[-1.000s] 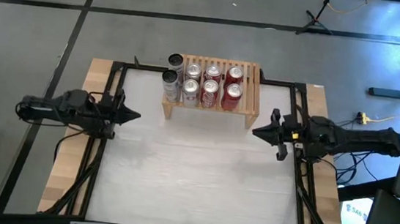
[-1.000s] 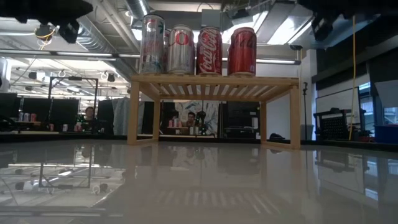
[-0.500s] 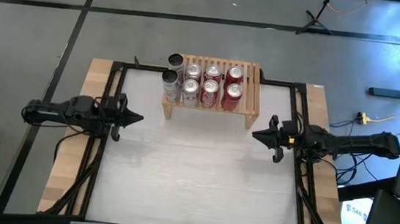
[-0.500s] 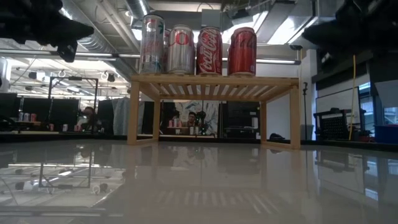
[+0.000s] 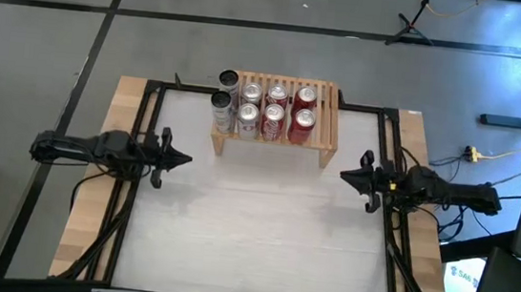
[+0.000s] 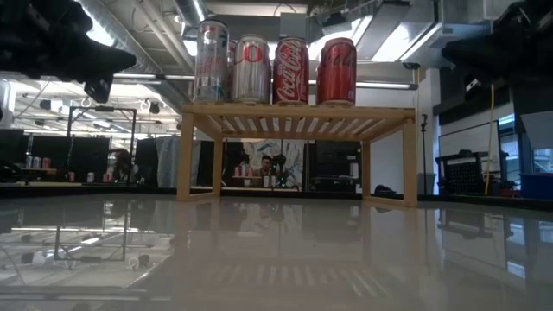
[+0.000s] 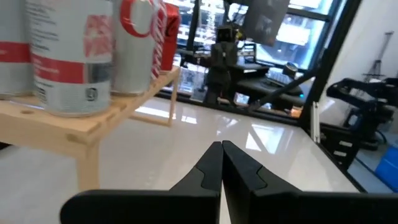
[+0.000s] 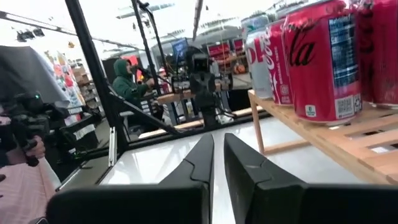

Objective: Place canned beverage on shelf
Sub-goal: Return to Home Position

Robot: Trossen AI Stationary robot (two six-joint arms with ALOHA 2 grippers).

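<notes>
Red and silver beverage cans (image 5: 272,116), eight by the count in the high view, are set upright in two rows of four on the slatted wooden shelf (image 5: 326,124). The shelf is placed at the far middle of the white table (image 5: 252,232). The two leftmost cans (image 5: 221,101) are seen at the very left edge of the slats; whether they overhang cannot be told. No can is seen on the bare tabletop, so the placing is judged complete and only the return to rest is in hand.

The left gripper (image 5: 185,158) is held over the table's left side, just short of the shelf's front left corner, its fingers pressed together on nothing. The right gripper (image 5: 344,176) is held opposite, near the shelf's front right corner but not touching it. Its fingers are drawn almost together with only a thin slit between, and nothing is held.

Each arm is best drawn straight back toward its own side and kept level, with no sweep toward the shelf. Most care is owed on the left, where the edge cans could be tipped by a slight knock.
</notes>
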